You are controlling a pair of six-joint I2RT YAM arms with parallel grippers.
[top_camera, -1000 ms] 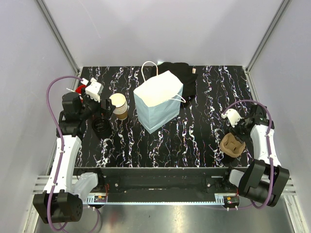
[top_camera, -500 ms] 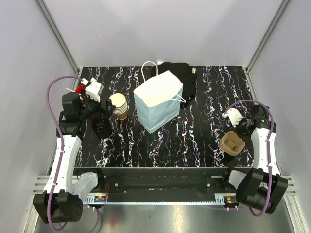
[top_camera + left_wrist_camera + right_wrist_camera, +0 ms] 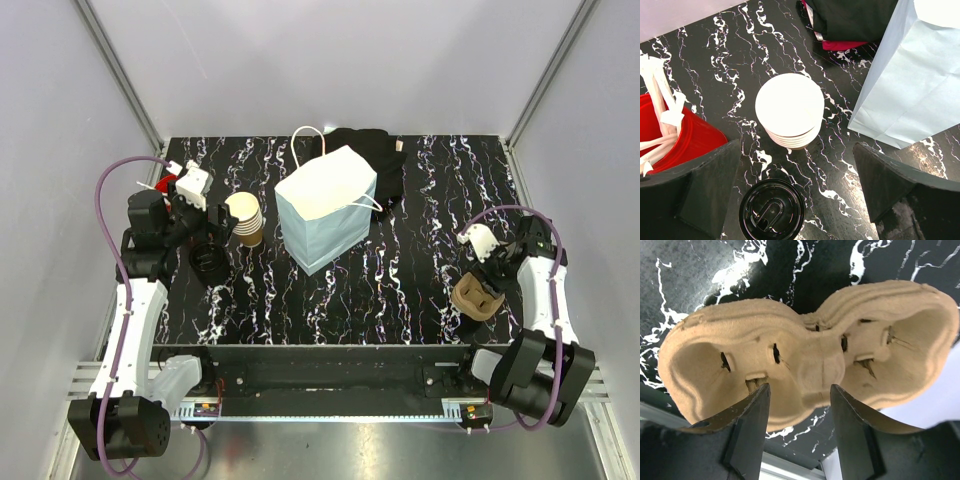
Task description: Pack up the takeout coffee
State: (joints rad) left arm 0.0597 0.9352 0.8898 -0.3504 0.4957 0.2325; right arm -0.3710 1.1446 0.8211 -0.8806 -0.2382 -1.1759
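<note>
- The coffee [image 3: 771, 209], a cup with a black lid, is standing near the left edge of the bench [image 3: 400, 280], just on the front-edge side of the stack of cups [image 3: 790, 105].
- The left hand [image 3: 796, 150] is hovering above it, spread wide and grasping nothing.
- The right hand [image 3: 799, 387] is straddling the middle of the cardboard cup carrier [image 3: 805, 355] near the front right corner; I cannot tell whether it is clenching it.

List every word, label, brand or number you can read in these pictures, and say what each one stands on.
No text can be read anywhere.
Bag, cup stack, red cup, carrier: plain, no print showing.
Coffee lid: raised moulded marks, too faint to read as letters.
</note>
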